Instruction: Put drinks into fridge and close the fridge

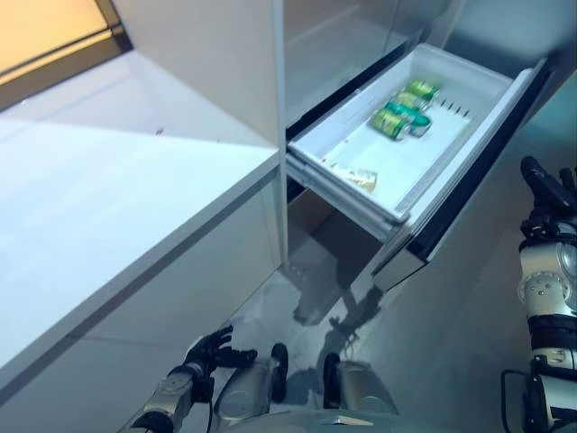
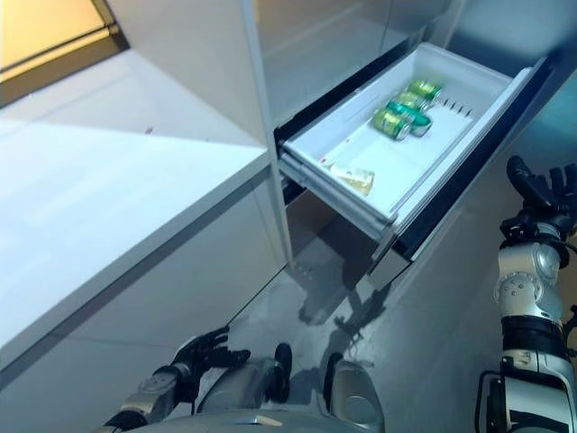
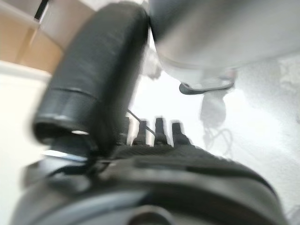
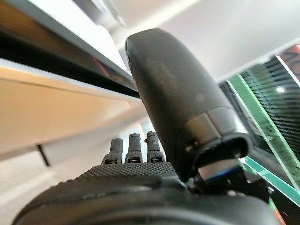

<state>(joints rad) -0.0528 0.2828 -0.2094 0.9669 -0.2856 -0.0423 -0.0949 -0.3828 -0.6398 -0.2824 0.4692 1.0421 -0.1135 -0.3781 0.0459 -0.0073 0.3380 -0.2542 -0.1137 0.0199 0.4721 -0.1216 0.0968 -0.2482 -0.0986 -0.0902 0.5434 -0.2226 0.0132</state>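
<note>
The white fridge drawer [image 1: 356, 185] stands pulled out from the cabinet at the upper right. Green drink cans [image 1: 392, 124] lie on their sides in its far half, with another green can [image 1: 421, 89] behind them. A small pale packet [image 1: 361, 179] lies near the drawer's front. My right hand [image 1: 545, 185] is raised at the right edge, beside the drawer's dark front panel [image 1: 469, 194], fingers straight and holding nothing. My left hand [image 1: 209, 349] hangs low by the bottom edge, fingers relaxed and empty.
A broad white counter [image 1: 99, 189] fills the left side, with its edge next to the drawer. Grey floor [image 1: 433, 334] lies below the drawer. An orange-lit panel [image 1: 45, 32] sits at the top left corner.
</note>
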